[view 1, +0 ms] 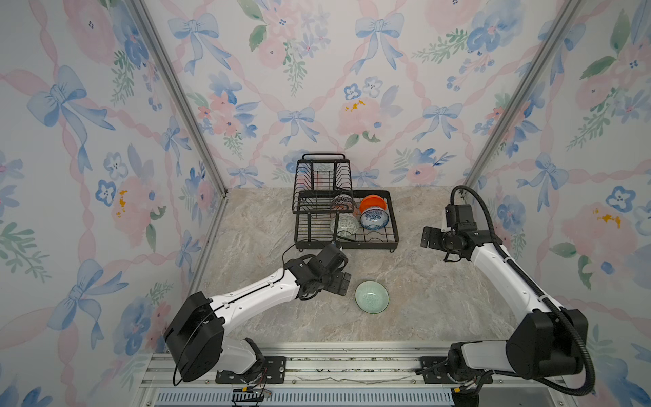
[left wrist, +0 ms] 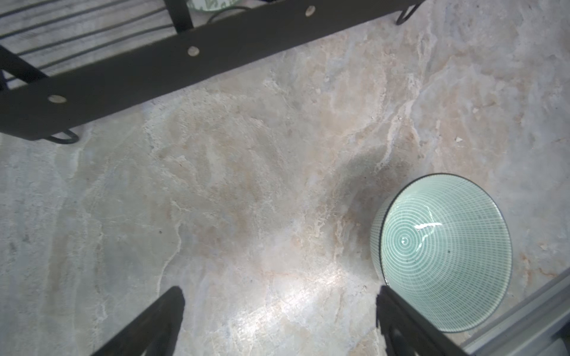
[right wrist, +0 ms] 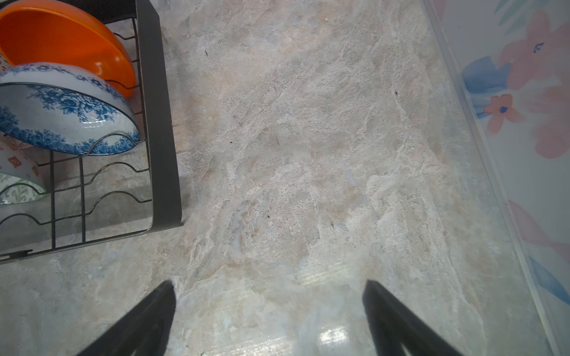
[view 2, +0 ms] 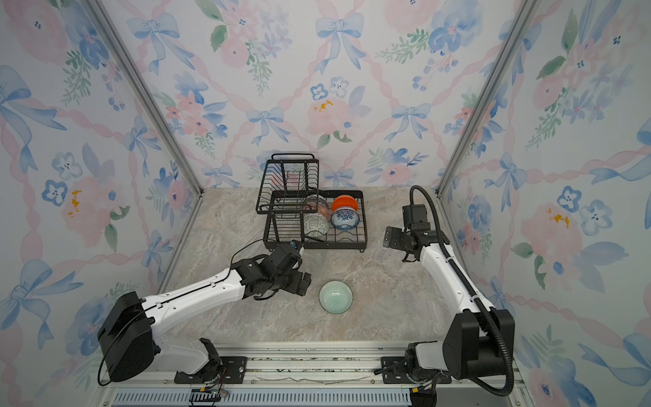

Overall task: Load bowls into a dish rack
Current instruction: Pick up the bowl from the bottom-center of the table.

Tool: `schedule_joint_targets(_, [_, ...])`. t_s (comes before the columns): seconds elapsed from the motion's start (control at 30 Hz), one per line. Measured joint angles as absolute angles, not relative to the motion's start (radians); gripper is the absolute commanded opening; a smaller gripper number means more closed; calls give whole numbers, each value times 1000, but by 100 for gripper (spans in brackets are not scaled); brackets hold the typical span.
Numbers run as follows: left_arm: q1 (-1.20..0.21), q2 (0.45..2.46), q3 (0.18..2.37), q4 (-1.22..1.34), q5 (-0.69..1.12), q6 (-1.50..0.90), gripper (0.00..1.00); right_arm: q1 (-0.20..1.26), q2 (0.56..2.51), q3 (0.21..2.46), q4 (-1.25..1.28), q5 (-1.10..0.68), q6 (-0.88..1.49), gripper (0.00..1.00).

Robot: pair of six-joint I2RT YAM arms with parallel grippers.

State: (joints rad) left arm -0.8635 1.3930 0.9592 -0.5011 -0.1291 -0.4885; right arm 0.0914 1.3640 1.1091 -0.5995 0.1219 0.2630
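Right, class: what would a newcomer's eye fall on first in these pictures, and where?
The pale green bowl sits alone on the marble table, beside the open left gripper. Behind it, a black dish rack holds other bowls, an orange bowl brightest at its far side.

Wallpaper (view 1: 352, 88) with blue bows, pink ribbons and flowers covers three walls, joined by aluminium corner posts (view 1: 180, 95). Marbled beige tabletop (right wrist: 308, 154) lies below the right gripper (right wrist: 269, 283); between its fingers (right wrist: 148, 317) a pale glare (right wrist: 333, 337) shows, perhaps overhead lighting.
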Motion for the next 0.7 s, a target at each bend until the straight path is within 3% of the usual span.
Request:
schedule_joint_targets(0.37, [-955, 1530, 1018, -505, -58, -484, 96, 91, 1377, 1108, -588, 99, 263, 97])
schedule_joint_targets(0.57, [-956, 1596, 1056, -504, -44, -480, 84, 91, 1377, 1107, -586, 92, 263, 97])
schedule_joint_targets(0.7, [-958, 1638, 1081, -503, -36, -478, 71, 90, 1377, 1103, -582, 85, 263, 97])
